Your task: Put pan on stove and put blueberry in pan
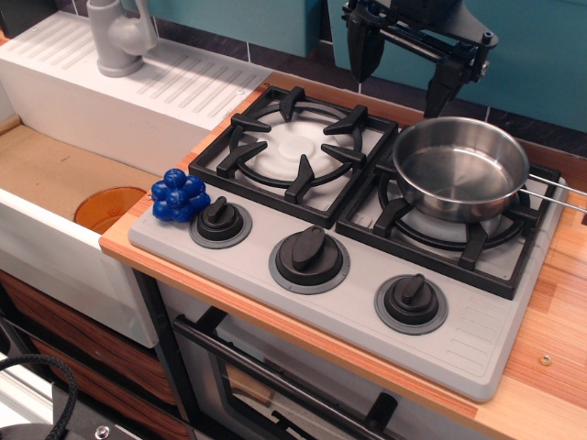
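Observation:
The shiny steel pan [461, 169] sits on the right burner of the grey stove [367, 302], its thin wire handle running off to the right edge of the view. Nothing lies inside the pan. The blueberry [180, 196], a cluster of glossy blue balls, rests at the stove's front left corner beside the leftmost knob. My gripper [404, 75] hangs open above the back of the stove, just behind and left of the pan, with nothing between its black fingers.
The left burner grate [295, 151] is bare. Three black knobs [309, 257] line the stove front. A white sink [55, 183] with an orange bowl in it and a grey faucet [119, 37] lies left. An oven door handle [275, 385] sits below.

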Tool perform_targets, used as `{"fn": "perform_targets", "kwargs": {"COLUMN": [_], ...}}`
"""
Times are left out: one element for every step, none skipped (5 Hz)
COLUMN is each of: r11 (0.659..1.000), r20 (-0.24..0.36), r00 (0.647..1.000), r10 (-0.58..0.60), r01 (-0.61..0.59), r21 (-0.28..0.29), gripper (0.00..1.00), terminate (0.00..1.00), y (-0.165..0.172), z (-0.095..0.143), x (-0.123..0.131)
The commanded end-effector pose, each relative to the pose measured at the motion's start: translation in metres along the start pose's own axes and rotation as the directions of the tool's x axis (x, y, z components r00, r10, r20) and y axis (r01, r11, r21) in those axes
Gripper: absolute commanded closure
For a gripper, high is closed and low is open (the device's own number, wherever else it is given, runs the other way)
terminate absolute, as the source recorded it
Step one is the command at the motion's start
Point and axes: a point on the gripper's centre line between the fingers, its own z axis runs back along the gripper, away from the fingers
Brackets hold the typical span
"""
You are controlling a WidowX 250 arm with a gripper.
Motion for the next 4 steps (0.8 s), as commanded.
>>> {"fn": "perform_targets", "kwargs": {"r11": [1.0, 1.0, 0.999, 0.998], "r20": [0.0, 0.03, 0.062, 0.078], "r00": [1.0, 0.999, 0.998, 0.997], "r10": [0.0, 0.011, 0.006, -0.001], "r01": [0.0, -0.011, -0.003, 0.006], "r21": [0.0, -0.011, -0.051, -0.066], "gripper": [0.0, 0.0, 0.0, 0.0], "terminate": [0.0, 0.0, 0.0, 0.0], "y": [0.0, -0.006, -0.01, -0.008], "z": [0.0, -0.017, -0.038, -0.049], "x": [0.0, 0.002, 0.01, 0.013]}}
